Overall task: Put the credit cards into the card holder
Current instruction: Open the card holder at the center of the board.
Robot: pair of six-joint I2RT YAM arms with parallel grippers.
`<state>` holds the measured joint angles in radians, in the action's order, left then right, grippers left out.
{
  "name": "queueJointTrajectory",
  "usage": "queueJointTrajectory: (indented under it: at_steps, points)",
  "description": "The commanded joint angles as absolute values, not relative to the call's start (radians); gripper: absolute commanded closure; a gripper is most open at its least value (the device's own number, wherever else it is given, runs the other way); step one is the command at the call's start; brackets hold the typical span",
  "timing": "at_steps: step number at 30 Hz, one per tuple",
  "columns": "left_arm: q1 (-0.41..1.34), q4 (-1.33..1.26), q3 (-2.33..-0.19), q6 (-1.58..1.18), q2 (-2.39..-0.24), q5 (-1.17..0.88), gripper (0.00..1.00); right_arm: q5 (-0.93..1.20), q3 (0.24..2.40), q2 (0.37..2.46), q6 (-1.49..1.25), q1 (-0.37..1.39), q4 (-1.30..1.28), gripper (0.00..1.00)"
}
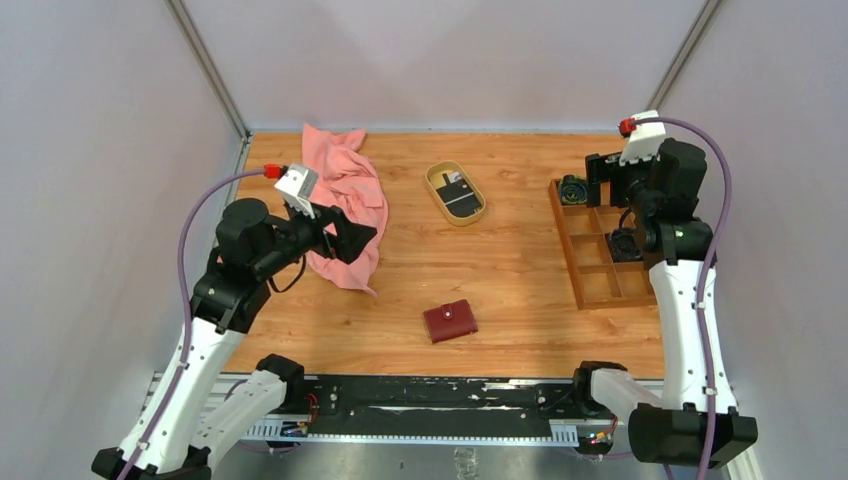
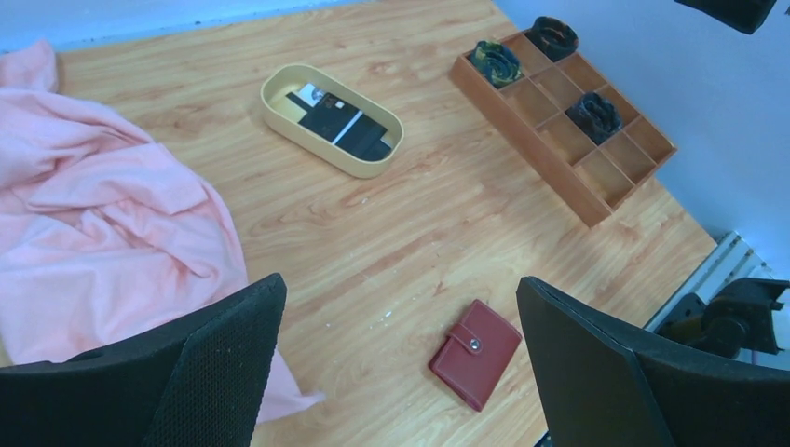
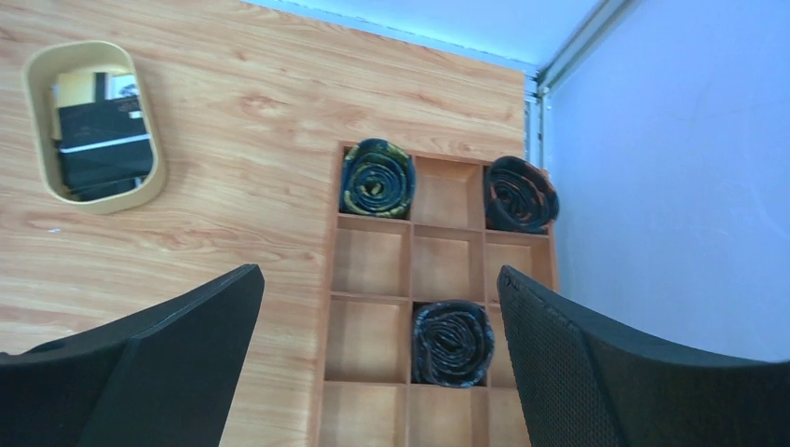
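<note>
The card holder (image 1: 450, 321) is a dark red folded wallet, snapped shut, lying flat near the table's front centre; it also shows in the left wrist view (image 2: 475, 354). The credit cards (image 1: 458, 194), black and white, lie stacked inside an oval tan dish (image 1: 433, 184) at the back centre; they also show in the left wrist view (image 2: 337, 121) and the right wrist view (image 3: 101, 149). My left gripper (image 1: 352, 238) is open and empty, held above the table left of the card holder (image 2: 401, 289). My right gripper (image 1: 612, 205) is open and empty above the wooden tray (image 3: 379, 275).
A crumpled pink cloth (image 1: 345, 195) lies at the back left, under and beside my left gripper (image 2: 102, 223). A brown wooden compartment tray (image 1: 583, 270) at the right holds three dark rolled fabric items (image 3: 452, 340). Pale walls close in the table on three sides.
</note>
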<state>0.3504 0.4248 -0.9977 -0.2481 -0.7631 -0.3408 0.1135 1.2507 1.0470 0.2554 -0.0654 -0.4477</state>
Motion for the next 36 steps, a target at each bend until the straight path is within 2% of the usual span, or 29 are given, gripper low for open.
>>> queueJointTrajectory:
  at_steps: [1, 4, 9, 11, 23, 30, 36]
  points:
    - [0.356, 0.382, -0.92, -0.304, -0.719, -0.393, 0.0, 0.254, 1.234, 1.034, 0.188, -0.067, -0.454, 0.0]
    - [0.356, 0.304, -0.844, -0.367, -0.678, -0.404, 0.0, 0.488, 1.206, 1.026, 0.235, -0.067, -0.459, 0.0]
    - [0.356, 0.149, -0.706, -0.457, -0.663, -0.541, 0.0, 1.092, 1.092, 1.046, 0.421, -0.06, -0.454, 0.0]
    - [0.361, 0.107, -0.66, -0.483, -0.675, -0.554, 0.0, 1.168, 1.048, 1.066, 0.448, -0.029, -0.429, 0.0]
    - [0.547, -0.044, -0.447, -0.428, -0.748, -0.322, 0.05, 1.004, 0.942, 1.263, 0.941, 0.352, -0.539, 0.04]
    - [0.812, -0.251, -0.36, -0.254, -0.834, -0.095, 0.08, 0.967, 0.833, 1.298, 0.96, 0.369, -0.468, 0.11]
    - [0.89, -0.357, -0.392, 0.038, -1.052, -0.158, 0.2, 0.931, 0.815, 1.317, 0.987, 0.368, -0.461, 0.14]
